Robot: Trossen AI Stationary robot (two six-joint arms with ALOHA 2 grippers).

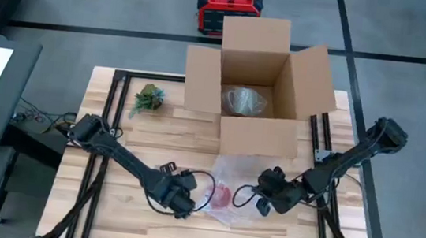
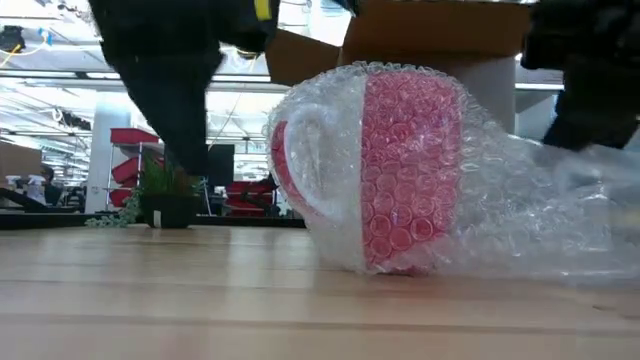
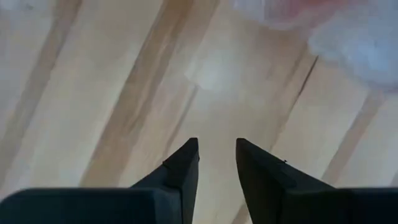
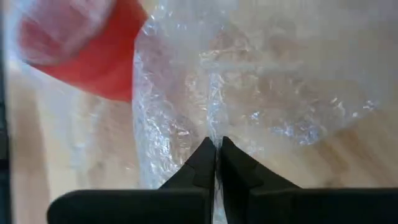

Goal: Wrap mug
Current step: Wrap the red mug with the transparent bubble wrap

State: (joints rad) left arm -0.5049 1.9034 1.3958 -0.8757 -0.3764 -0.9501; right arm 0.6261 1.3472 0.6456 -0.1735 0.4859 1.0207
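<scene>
Your red mug (image 2: 410, 170) lies on its side on the table (image 2: 200, 300), swathed in bubble wrap (image 4: 249, 93), just in front of the cardboard box (image 1: 260, 84). Right claw (image 4: 216, 149) pinches the wrap shut; left claw (image 3: 216, 152) hovers beside it, slightly parted, empty.

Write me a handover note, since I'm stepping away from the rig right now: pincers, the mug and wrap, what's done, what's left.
Left pincer: slightly open, empty, above bare table just left of the mug.
Right pincer: shut on the bubble wrap, right of the mug.
Red mug: lying on its side near the table's front, partly covered in wrap; loose wrap trails to the right.
Open cardboard box stands behind, with some clear wrap inside.
Done: first covering.
Left: finish wrapping the loose wrap around the mug.
</scene>
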